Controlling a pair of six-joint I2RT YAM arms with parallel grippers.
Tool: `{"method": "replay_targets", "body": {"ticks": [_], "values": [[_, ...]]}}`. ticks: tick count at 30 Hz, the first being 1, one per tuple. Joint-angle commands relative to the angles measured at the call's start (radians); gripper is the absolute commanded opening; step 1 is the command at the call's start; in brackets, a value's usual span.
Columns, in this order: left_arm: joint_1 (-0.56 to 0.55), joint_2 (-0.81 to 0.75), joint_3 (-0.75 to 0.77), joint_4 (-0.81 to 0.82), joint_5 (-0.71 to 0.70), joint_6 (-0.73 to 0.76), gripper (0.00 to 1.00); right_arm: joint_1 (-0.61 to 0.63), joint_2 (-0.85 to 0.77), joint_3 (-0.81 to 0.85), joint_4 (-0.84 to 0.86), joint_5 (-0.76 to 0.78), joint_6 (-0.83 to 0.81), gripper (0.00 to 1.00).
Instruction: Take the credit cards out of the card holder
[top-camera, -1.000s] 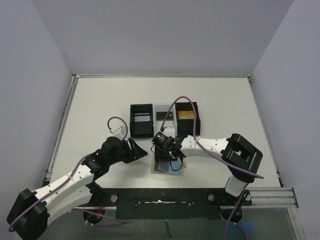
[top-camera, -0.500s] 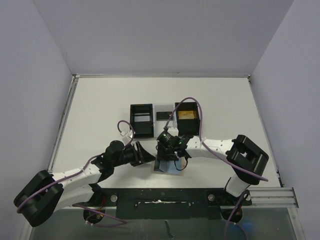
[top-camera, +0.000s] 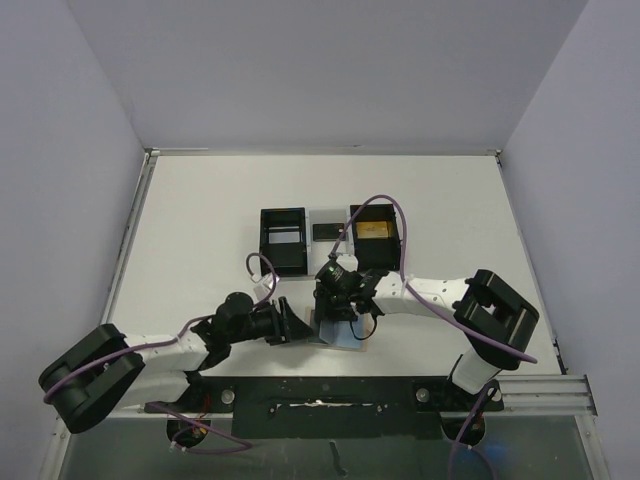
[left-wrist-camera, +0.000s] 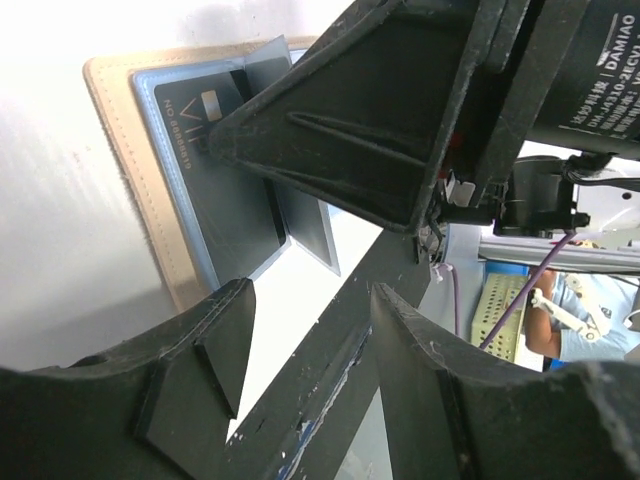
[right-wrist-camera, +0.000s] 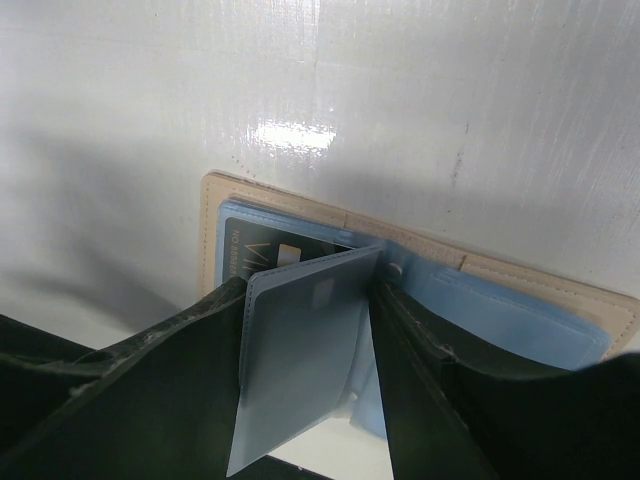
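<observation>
Nearer now, left end effector (left-wrist-camera: 310, 310), half-open and empty, flanks the flat tan square card holder (right-wrist-camera: 500, 320) at the near-edge centre of the table (top-camera: 200, 200); right end effector (right-wrist-camera: 308, 300) grips a raised blue-grey card (right-wrist-camera: 300, 350). Unpinned, the holder may lift too.

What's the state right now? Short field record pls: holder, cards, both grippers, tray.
holder: small flat tan square card holder, lying open, blue-grey panels facing up
card: dark card with gold lettering, tucked in a pocket, not out
sheet: pale blue-grey sheet, tilted up off the holder; card or flap, cannot tell
right gripper: closed across the sheet, a finger on each edge
left gripper: open, empty, low beside the holder
tray: black three-compartment tray, behind the holder, apart from it
</observation>
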Motion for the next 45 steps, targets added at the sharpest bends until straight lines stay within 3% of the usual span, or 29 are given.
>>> {"method": "replay_targets", "body": {"ticks": [1,10,18,25,31,34,38,45], "values": [[-0.021,0.092,0.08,0.16,0.042,0.043,0.48,-0.003,0.012,-0.033,0.061,-0.026,0.021,0.51],[-0.072,0.27,0.165,0.287,0.05,0.034,0.48,-0.008,-0.004,-0.042,0.081,-0.039,0.019,0.52],[-0.075,0.336,0.192,0.359,0.09,0.019,0.47,-0.023,-0.057,-0.029,0.088,-0.029,-0.014,0.6],[-0.083,0.342,0.235,0.322,0.092,0.035,0.47,-0.04,-0.176,-0.016,-0.028,0.081,0.001,0.72],[-0.111,0.416,0.303,0.296,0.121,0.062,0.47,-0.074,-0.3,-0.045,-0.152,0.185,0.054,0.75],[-0.132,0.458,0.326,0.297,0.132,0.06,0.47,-0.098,-0.376,-0.079,-0.219,0.232,0.097,0.75],[-0.148,0.433,0.318,0.283,0.104,0.056,0.47,-0.131,-0.472,-0.151,-0.175,0.197,0.107,0.71],[-0.138,0.236,0.296,-0.031,-0.078,0.126,0.47,-0.137,-0.524,-0.215,-0.002,0.063,0.071,0.58]]}}
